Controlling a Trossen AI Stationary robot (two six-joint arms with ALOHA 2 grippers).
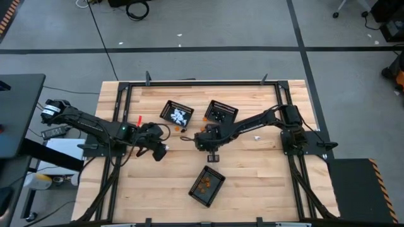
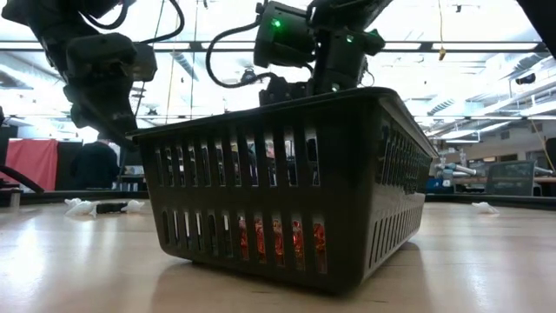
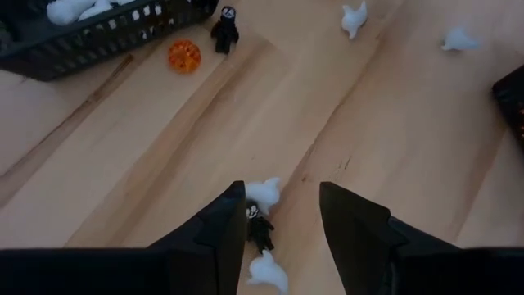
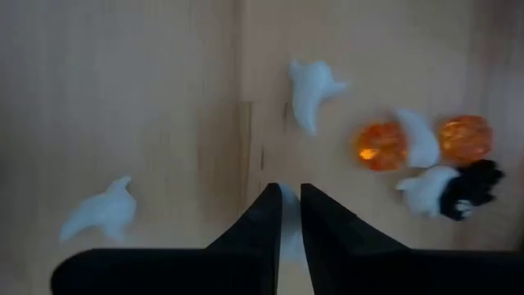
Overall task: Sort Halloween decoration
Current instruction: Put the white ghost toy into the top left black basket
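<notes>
While my right gripper [image 4: 283, 197] pinches a white ghost [image 4: 285, 215] mid-table, trinkets [image 4: 426, 156] lie scattered nearby. My left gripper [image 3: 282, 209] hangs spread. Thin grip; the ghost could slip free on lifting.

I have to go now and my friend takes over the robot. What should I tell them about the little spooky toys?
Left end effector: open, low over the wooden table, a tiny black skeleton figure and small white ghosts between its fingers.
Right end effector: shut on a small white ghost at mid-table.
Done: white ghosts lie in one black mesh basket, orange pieces in the nearest black mesh basket.
Left: loose ghosts, orange pumpkins and a black figure remain on the table.
</notes>
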